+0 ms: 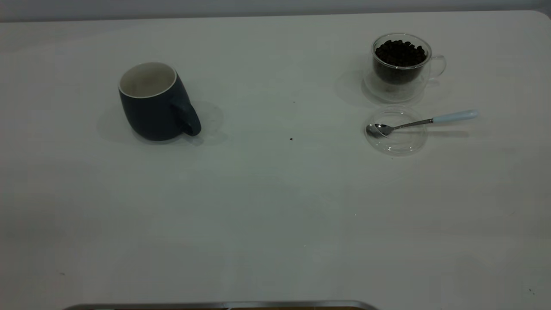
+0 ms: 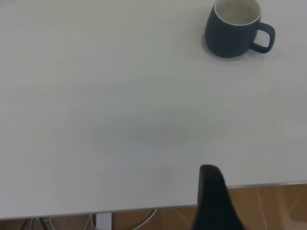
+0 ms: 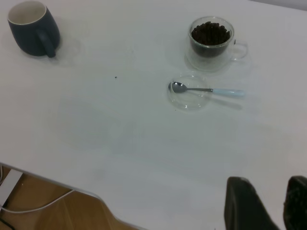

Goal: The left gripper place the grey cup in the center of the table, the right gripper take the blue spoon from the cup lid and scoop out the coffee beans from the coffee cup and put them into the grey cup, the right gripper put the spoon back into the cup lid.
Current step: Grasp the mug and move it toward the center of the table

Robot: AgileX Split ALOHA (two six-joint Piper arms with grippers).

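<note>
The dark grey cup (image 1: 153,103) (image 2: 233,29) (image 3: 32,28) stands upright at the table's left, white inside, handle to the right. At the right a glass coffee cup (image 1: 400,64) (image 3: 211,40) is full of coffee beans. In front of it lies the clear cup lid (image 1: 396,131) (image 3: 189,91), with the bowl of the blue-handled spoon (image 1: 424,121) (image 3: 206,89) resting in it. Neither gripper shows in the exterior view. Part of my left gripper (image 2: 213,191) hangs over the table's near edge, far from the grey cup. My right gripper (image 3: 268,181) is open and empty, well short of the lid.
Two small dark specks (image 1: 291,138) (image 1: 294,102) lie near the middle of the white table (image 1: 275,215). Beyond the table edge the wrist views show a wooden floor and cables (image 3: 29,206). A metal bar (image 1: 224,305) runs along the near edge.
</note>
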